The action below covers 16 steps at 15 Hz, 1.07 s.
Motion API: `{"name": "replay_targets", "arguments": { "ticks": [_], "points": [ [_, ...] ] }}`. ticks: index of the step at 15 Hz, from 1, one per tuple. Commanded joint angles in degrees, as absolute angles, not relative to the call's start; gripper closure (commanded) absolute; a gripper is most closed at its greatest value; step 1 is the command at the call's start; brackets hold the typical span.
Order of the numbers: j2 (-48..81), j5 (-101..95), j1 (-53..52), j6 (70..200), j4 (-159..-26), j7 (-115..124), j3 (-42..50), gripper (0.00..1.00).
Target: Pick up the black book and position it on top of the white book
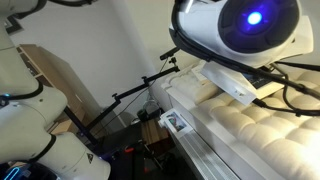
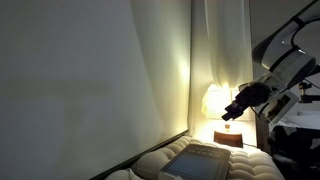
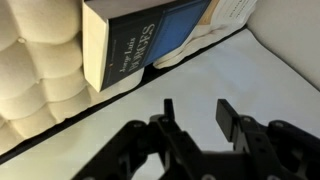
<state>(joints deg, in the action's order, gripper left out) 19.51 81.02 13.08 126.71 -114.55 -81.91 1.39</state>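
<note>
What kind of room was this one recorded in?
Probably a bedroom: a quilted cream mattress fills the foreground, a lit lamp glows near the wall beyond it, and a thick black book sits right beside the quilting.

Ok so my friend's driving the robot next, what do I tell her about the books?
Gripper: jaws open, nothing in them, hovering clear of the books.
Black book: lying flat on the quilted mattress, not held.
White book: probably the pale cover peeking out past the black book's far end; whether it lies underneath is unclear.
Done: cannot confirm the stack.
Left: check it; if the black book isn't on top, grasp and place it.
</note>
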Motion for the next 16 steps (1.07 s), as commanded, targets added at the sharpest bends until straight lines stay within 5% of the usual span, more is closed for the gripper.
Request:
{"name": "replay_targets", "arguments": {
  "ticks": [1,2,3,7,16],
  "points": [
    [15.5,81.4,11.0,127.5,-119.0,-83.5,3.9,0.77],
    [15.6,80.9,10.8,127.2,-119.1,-83.2,4.2,0.77],
    [16.3,77.9,10.0,127.4,-118.7,-80.8,4.9,0.27],
    [18.7,75.8,8.8,129.8,-116.8,-80.0,5.4,0.03],
    [31.2,71.3,7.5,134.3,-105.7,-75.3,4.9,0.00]
  ]
}}
